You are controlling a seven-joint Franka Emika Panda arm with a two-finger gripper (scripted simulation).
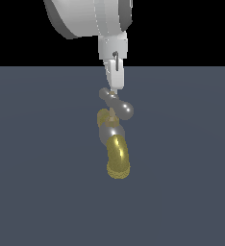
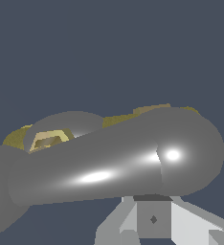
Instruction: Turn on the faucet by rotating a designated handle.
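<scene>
The faucet (image 1: 113, 139) stands alone out on the grey-blue table (image 1: 32, 182), and everything happens around it. Its curved brass-gold spout (image 1: 118, 161) swings down toward the camera in the exterior view, ribbed tip lowest. On top of the silver body sits the handle (image 1: 117, 103), a shiny bar with rounded ends, angled so one bulb lies farther back and the other bulges out nearer to us. Right above that farther bulb comes the white arm, and the hand (image 1: 114, 86) points straight down, its tip touching or just about touching the bar's far end (hard to call from this angle). The fingers look pressed together in the exterior view, but I cannot tell for sure whether they are closed or slightly apart. From the wrist view the handle (image 2: 114, 165) fills the picture, huge and gleaming, with brass-gold peeking out behind it and the hand (image 2: 153, 220) just beside the bar.
</scene>
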